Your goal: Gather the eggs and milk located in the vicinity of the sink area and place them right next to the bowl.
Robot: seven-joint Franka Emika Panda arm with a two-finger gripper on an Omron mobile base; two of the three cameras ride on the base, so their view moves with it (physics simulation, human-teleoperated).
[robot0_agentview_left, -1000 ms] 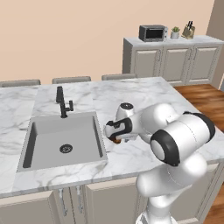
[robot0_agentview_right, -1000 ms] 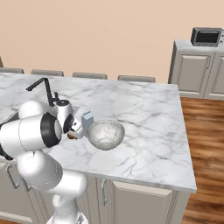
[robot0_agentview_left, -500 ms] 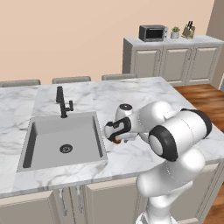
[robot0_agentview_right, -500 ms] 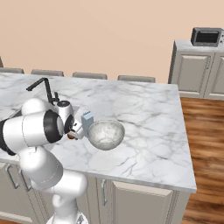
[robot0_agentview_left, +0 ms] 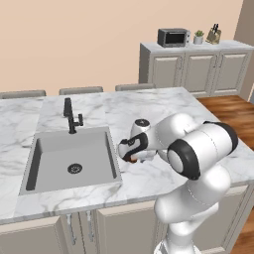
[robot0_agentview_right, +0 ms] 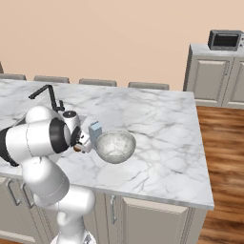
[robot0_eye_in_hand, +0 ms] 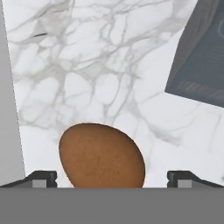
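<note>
1. From behind on the left, we see our gripper [robot0_agentview_left: 131, 155] low over the marble counter [robot0_agentview_left: 163, 106], just right of the sink [robot0_agentview_left: 72, 158] with its black faucet [robot0_agentview_left: 71, 115]. A brown egg [robot0_agentview_left: 133, 159] peeks out beneath the hand; we cannot tell from this side how wide the jaws stand. A microwave [robot0_agentview_left: 173, 37] sits on the far cabinets; no writing on it can be read.

2. From behind on the right, our gripper [robot0_agentview_right: 81, 144] sits just left of the bowl [robot0_agentview_right: 115, 146]. The milk [robot0_agentview_right: 95, 129] stands upright just beyond the hand, close to the bowl's far left rim. Any print on the carton is too small to read.

3. Along the hand, the egg [robot0_eye_in_hand: 101, 156] lies on the marble between our two fingertips [robot0_eye_in_hand: 41, 178]. The tips stand wide apart, clear of the shell on both sides, holding nothing. The milk's dark side [robot0_eye_in_hand: 201, 57] fills the upper right, with faint lines of print we cannot read.
</note>
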